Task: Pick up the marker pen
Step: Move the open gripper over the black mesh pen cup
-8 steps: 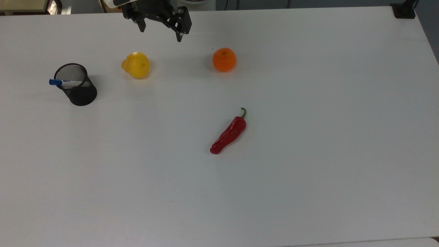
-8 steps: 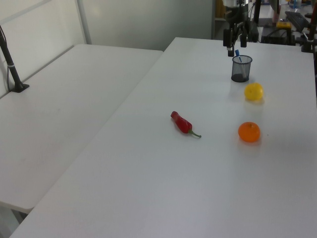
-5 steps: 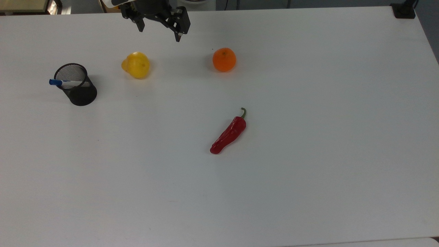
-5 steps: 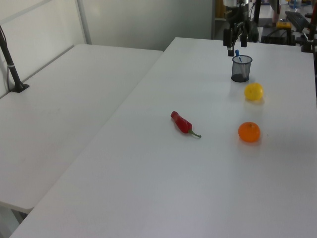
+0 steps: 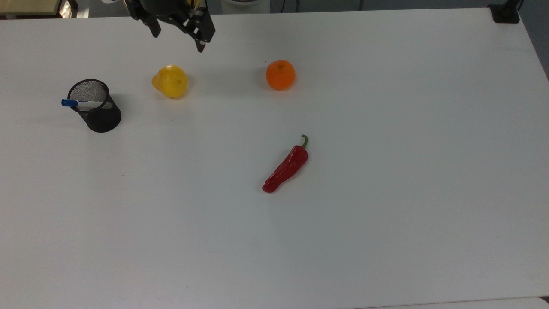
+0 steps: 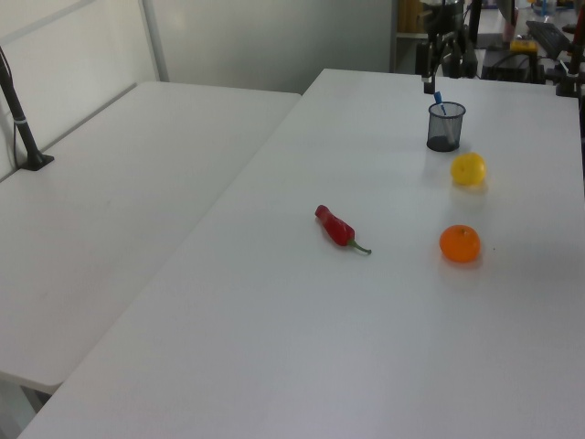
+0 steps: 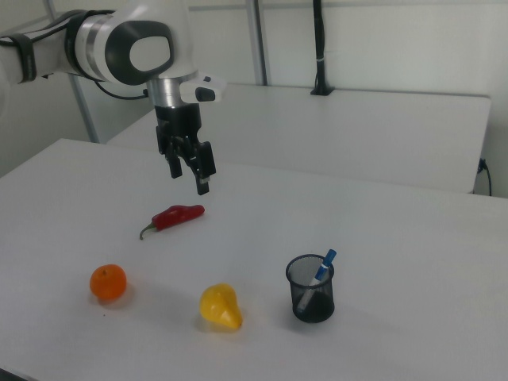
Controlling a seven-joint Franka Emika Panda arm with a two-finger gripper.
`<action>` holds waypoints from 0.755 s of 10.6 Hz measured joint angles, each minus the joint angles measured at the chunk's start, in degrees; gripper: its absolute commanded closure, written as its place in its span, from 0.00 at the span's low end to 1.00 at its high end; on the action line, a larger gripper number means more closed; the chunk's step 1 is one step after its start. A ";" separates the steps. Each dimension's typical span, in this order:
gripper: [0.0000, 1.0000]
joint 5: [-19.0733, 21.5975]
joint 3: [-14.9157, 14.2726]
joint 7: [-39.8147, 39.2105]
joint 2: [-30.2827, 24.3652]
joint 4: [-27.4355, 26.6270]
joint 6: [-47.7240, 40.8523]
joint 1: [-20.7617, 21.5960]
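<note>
- Between the earlier top view frames and now, the gripper (image 5: pixel 176 37) has shifted toward the top view's left, along the far edge of the table (image 5: pixel 386 214); nothing else on the table has moved.
- Step in hand, as judged: the approach. The arm is travelling toward the cup (image 5: pixel 95 106) and is not yet over it.
- Marker pen (image 5: pixel 77 103) stands inside the black mesh cup, leaning on the rim, blue cap sticking out over the edge toward the top view's left. In the right view the pen (image 7: pixel 323 267) tilts up and to the right view's right out of the cup (image 7: pixel 310 288).
- Gripper in the right view (image 7: pixel 187 176): fingers spread apart, pointing down, holding nothing, touching nothing, well above the table.
- Yellow pear-shaped fruit (image 5: pixel 170 80) lies between the gripper and the cup in the top view; orange (image 5: pixel 280 74) sits to the top view's right of it; red chilli (image 5: pixel 286 166) lies nearer the middle, well apart from the cup.
- Next move likely calls for carrying on toward the top view's left until the fingers sit over the blue cap, turning the wrist to suit the pen's lean, then descending to close on the exposed upper part.
- Risk, as judged: the light mesh cup could tip or drag if a finger catches its rim.
</note>
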 measured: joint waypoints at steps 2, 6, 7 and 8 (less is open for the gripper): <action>0.00 0.00 -0.07 -0.08 0.03 0.01 3.13 -3.09; 0.00 0.00 -0.13 -2.27 1.02 -0.32 9.45 -9.13; 0.00 -0.01 -0.14 -2.69 1.87 -0.55 11.93 -10.64; 0.00 -0.02 -0.15 -3.13 2.91 -0.71 14.66 -12.16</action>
